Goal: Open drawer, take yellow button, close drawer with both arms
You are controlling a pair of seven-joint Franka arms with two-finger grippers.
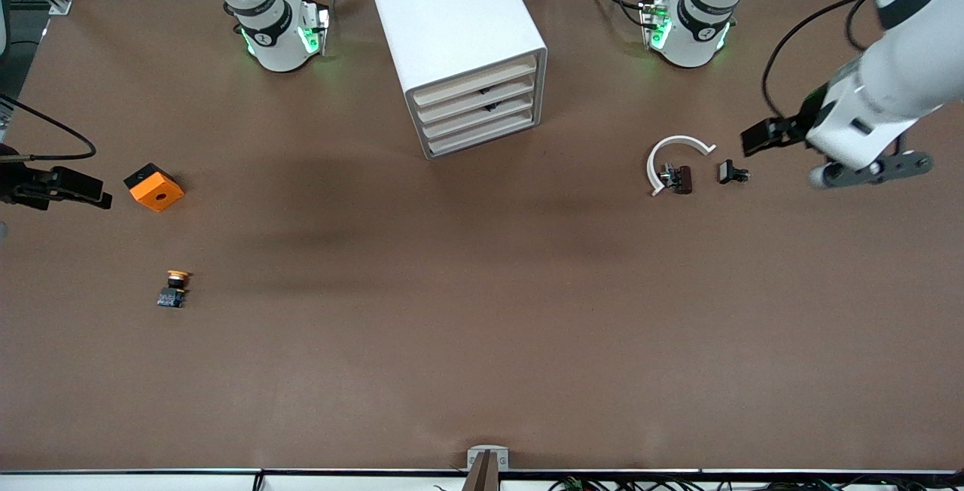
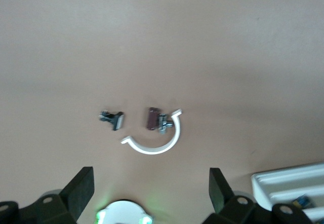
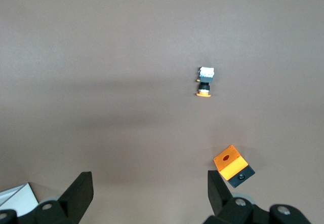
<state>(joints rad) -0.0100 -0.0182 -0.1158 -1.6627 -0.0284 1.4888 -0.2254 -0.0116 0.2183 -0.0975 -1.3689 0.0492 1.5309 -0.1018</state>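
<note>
The white cabinet [image 1: 459, 32] stands at the table's middle, between the two arm bases. Its four cream drawer fronts [image 1: 478, 105] are all shut. The button [image 1: 175, 288] lies on the table toward the right arm's end, nearer the front camera than the orange cube. It also shows in the right wrist view [image 3: 204, 82]. My right gripper [image 1: 94, 191] hangs open and empty beside the cube, in the right wrist view [image 3: 149, 193] too. My left gripper [image 1: 755, 137] is open and empty beside the white arc, in the left wrist view [image 2: 150, 191] too.
An orange cube with a hole [image 1: 154, 187] [image 3: 233, 165] lies near the right gripper. A white arc [image 1: 678, 148] [image 2: 154, 143] with small dark parts [image 1: 678, 178] [image 1: 732, 172] lies toward the left arm's end. A cabinet corner [image 2: 288, 181] shows in the left wrist view.
</note>
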